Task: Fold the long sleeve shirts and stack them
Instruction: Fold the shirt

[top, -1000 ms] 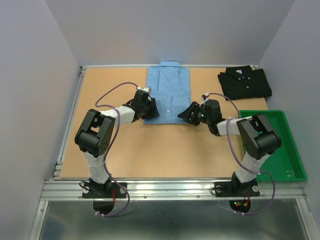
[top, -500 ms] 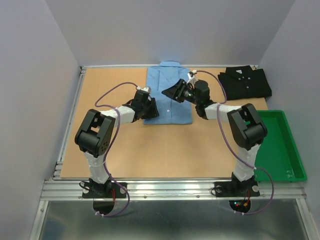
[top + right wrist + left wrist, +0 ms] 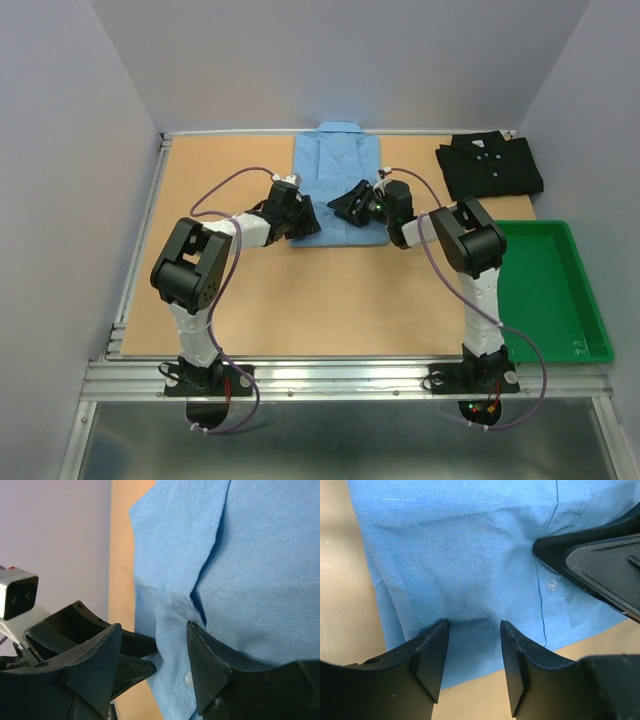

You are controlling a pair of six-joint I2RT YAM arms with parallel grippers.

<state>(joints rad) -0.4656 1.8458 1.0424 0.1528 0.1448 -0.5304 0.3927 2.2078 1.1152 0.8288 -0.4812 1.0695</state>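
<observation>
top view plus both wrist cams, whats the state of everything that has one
light blue shirt: folded, flat, button front up, not stacked
black shirt: folded, far right corner, apart from the blue one
green tray: empty
left gripper: open, over the blue shirt's near left edge
right gripper: open, over the blue shirt's near right part

No legible text, label, brand, number or sign anywhere.

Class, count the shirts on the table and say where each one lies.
2. The light blue shirt lies folded at the far middle of the table; the black shirt lies folded at its far right corner. No others show.
</observation>
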